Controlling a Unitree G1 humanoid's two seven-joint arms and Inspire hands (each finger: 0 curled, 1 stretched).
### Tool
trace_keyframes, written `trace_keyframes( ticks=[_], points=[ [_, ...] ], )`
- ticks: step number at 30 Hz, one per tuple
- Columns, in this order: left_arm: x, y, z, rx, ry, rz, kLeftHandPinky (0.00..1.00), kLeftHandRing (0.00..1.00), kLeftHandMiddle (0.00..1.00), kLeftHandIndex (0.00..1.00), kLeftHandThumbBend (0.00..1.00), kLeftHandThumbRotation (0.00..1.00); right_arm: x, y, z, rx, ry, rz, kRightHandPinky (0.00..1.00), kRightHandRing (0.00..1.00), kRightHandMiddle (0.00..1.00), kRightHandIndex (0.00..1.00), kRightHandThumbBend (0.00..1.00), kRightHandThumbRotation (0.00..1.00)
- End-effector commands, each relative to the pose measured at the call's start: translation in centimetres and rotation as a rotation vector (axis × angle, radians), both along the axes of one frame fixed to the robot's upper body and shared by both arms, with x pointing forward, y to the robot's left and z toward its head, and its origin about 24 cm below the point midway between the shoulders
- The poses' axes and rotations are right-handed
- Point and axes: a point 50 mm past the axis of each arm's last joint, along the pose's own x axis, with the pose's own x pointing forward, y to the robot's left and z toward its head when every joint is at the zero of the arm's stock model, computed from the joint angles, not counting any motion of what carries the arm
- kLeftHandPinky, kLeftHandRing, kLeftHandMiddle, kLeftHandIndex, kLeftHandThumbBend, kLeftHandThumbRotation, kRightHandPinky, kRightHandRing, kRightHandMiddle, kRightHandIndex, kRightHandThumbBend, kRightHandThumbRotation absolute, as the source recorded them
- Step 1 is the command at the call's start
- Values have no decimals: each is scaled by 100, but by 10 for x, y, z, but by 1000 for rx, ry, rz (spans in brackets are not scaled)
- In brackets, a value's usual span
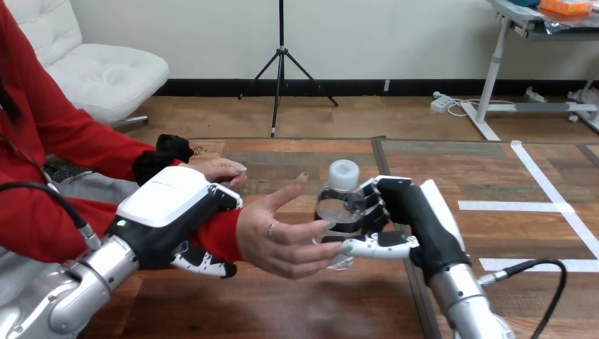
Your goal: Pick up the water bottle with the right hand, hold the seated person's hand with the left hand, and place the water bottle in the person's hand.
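A clear water bottle with a white cap stands upright above the table's middle, my right hand shut on it from the right. The person's open hand reaches in from the left, thumb up, its fingertips touching the bottle's lower part. My left hand is curled round the person's wrist in the red sleeve, fingers showing below the wrist. The person's other hand rests on the table just behind.
The wooden table runs from the front edge to the back. White tape lines mark its right part. A black cable loops beside my right forearm.
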Motion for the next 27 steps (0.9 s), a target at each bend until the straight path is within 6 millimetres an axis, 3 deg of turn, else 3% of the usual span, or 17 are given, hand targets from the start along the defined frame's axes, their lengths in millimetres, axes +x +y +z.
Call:
trace_keyframes(
  ticks=[1, 27],
  points=[
    [12, -42, 44, -171, -187, -139, 27, 32, 38, 41, 72, 0, 27, 24, 55, 51, -239, 49, 31, 37, 44, 43, 84, 0],
    [13, -50, 42, -180, -171, -154, 27, 31, 37, 40, 74, 0, 24, 48, 66, 58, -279, 93, 31, 37, 44, 43, 85, 0]
  ],
)
